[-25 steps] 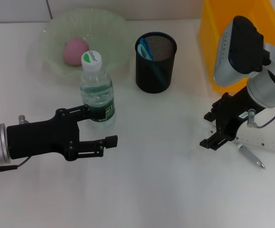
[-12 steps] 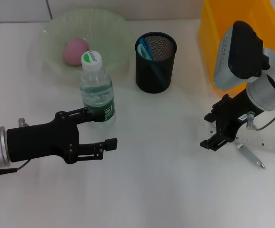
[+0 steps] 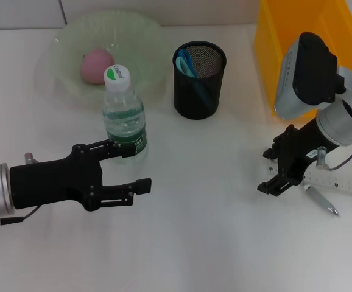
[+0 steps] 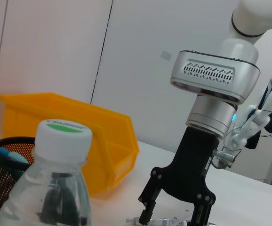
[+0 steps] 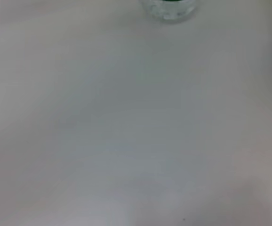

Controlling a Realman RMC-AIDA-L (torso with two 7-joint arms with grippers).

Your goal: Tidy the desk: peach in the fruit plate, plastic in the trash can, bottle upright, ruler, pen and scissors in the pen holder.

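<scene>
Green-labelled bottle (image 3: 123,114) stands upright, writing unreadable, beside the wide-spread left hand (image 3: 127,167); right hand (image 3: 274,167) spread too.

The bottle (image 3: 124,115) stands upright before the fruit plate (image 3: 140,36) holding the peach (image 3: 95,65), the pen holder (image 3: 199,79) to their right, the ruler (image 3: 340,184) and pen (image 3: 322,201) far right.

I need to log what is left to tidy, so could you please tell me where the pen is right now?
In the head view the pen lies on the desk on the robot's right, beside the ruler and just past the right end effector.
</scene>
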